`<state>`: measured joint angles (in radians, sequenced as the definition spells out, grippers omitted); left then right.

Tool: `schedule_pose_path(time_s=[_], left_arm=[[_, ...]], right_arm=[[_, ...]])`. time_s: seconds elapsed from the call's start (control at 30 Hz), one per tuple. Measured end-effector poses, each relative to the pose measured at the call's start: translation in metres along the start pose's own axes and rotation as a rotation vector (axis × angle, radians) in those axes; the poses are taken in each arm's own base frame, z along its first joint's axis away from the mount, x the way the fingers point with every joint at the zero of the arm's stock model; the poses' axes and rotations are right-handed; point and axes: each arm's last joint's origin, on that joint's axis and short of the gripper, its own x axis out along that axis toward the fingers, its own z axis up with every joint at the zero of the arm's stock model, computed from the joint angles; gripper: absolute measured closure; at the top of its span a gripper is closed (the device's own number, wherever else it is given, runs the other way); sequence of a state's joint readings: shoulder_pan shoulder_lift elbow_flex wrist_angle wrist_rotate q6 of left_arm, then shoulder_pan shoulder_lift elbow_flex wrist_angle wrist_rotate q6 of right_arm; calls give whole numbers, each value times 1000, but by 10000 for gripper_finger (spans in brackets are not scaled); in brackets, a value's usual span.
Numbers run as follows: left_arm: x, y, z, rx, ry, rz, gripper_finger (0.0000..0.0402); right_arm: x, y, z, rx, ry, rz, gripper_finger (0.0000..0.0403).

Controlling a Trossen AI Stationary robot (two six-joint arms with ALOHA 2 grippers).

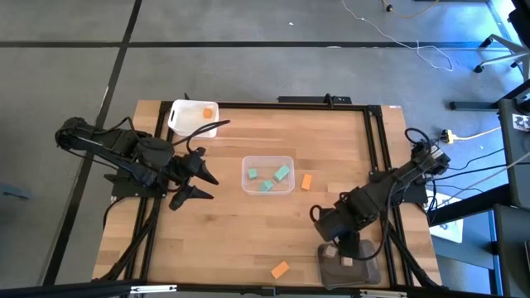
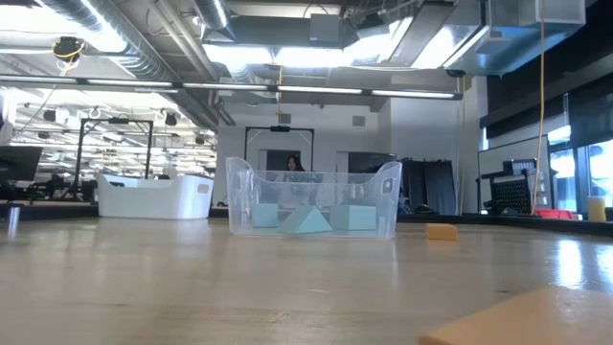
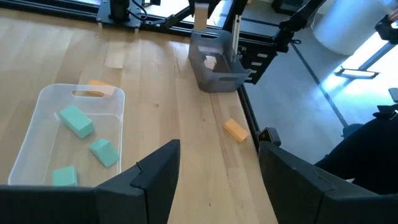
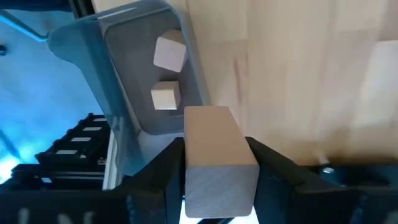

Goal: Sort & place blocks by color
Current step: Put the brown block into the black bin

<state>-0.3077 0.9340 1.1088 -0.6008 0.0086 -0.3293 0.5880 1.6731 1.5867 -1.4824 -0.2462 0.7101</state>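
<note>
While right hand (image 4: pixel 214 163) grips tan block (image 4: pixel 214 149), grey tub (image 4: pixel 134 68) adjacent.

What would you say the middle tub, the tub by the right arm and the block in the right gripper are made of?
Middle tub: clear, glossy plastic, it seems; the teal blocks show through its walls.
Dark grey tub: looks like translucent smoky plastic with a smooth sheen.
Block in the right gripper: pale tan, probably unfinished wood, matte with faint grain.
</note>
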Motion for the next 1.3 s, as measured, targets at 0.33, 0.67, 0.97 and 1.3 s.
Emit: schedule_pose_path(time_s=[0.33,0.67,0.97,1.3], left_arm=[[0,1,-2,26,18,6,192],[0,1,-2,25,19,7,192],[0,1,-2,25,13,27,192],[0,1,-2,17,13,28,192]], right_arm=[[55,-7,7,10,70,118,266],[87,9,8,-77,21,285,266],[115,7,16,-37,-73,331,266],[120,3,14,-36,-72,324,262]])
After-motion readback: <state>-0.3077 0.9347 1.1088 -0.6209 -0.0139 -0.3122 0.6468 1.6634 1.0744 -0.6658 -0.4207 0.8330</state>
